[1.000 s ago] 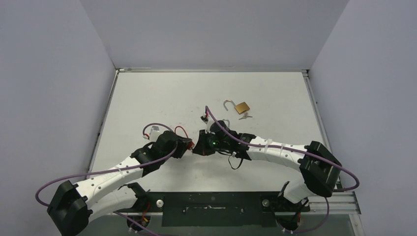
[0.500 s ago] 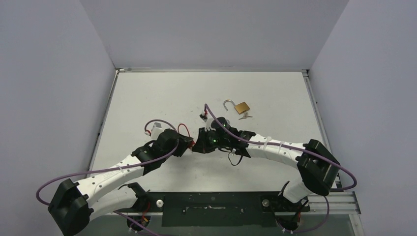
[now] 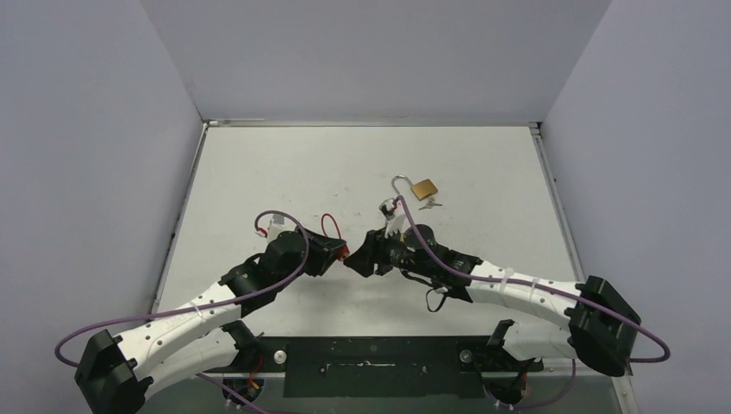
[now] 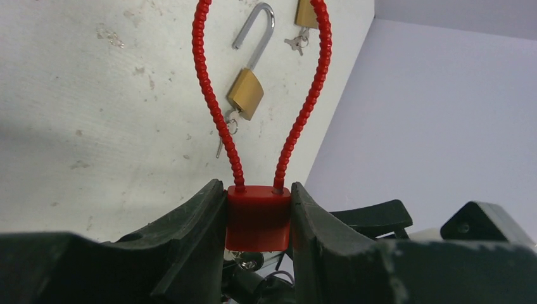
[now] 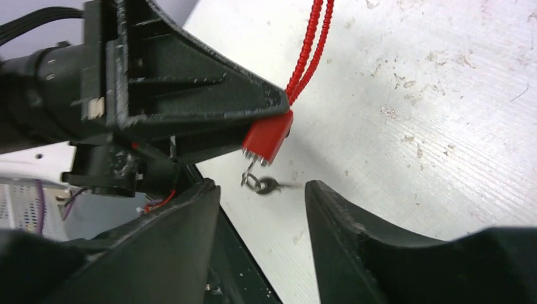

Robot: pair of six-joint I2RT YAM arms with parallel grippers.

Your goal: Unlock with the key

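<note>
A red padlock [image 4: 258,215] with a long red cable loop [image 4: 202,95] is pinched between my left gripper's [image 4: 258,209] fingers, held off the table. Both cable ends enter the lock body. In the right wrist view the red padlock [image 5: 268,136] has a small silver key [image 5: 266,185] dangling, blurred, from its underside on a ring. My right gripper [image 5: 261,190] stands open just short of that key, touching nothing. From above, the left gripper [image 3: 339,252] and the right gripper [image 3: 359,256] face each other tip to tip.
A brass padlock [image 3: 422,189] with its shackle swung open and keys beside it lies on the white table [image 3: 259,172] behind the right arm. The left wrist view shows a nearer brass padlock [image 4: 246,94], shackle also open, with keys [image 4: 223,136].
My right gripper has opened and let go of the key, drawing back a little to the right. The left gripper keeps its hold on the red padlock.
</note>
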